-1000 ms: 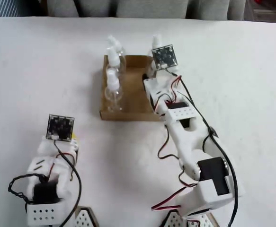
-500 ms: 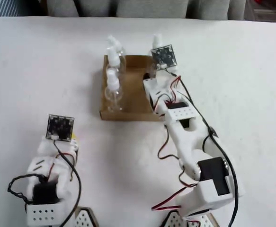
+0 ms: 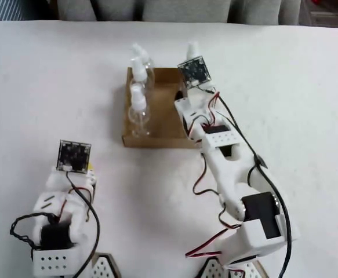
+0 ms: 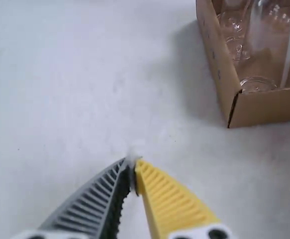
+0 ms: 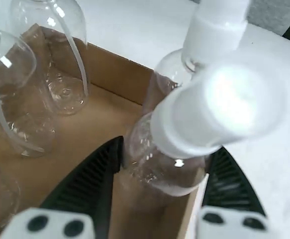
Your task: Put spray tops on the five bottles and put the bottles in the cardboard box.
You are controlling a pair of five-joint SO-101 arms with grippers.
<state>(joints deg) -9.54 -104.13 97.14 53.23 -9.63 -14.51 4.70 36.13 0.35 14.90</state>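
Note:
The cardboard box [image 3: 163, 116] lies at the table's middle, with three clear bottles [image 3: 138, 104] wearing white spray tops along one wall. My right gripper [image 5: 164, 149] hangs over the box's opposite side, shut on a tilted clear bottle [image 5: 159, 169] with a white spray top [image 5: 219, 104]. Just beyond it stands another capped bottle [image 5: 212, 30] by the box wall [image 5: 115, 69]. A spray top [image 3: 192, 49] shows past the right arm [image 3: 221, 150]. My left gripper [image 4: 133, 169] is shut with nothing in it, low over bare table short of the box corner [image 4: 232, 107].
The left arm [image 3: 64, 197] sits folded near the table's front edge. White table surface lies around the box on all sides. Chair backs [image 3: 174, 8] line the far edge of the table.
The right wrist has shifted slightly toward the box's middle with the bottle in its grip. The left arm has not moved.

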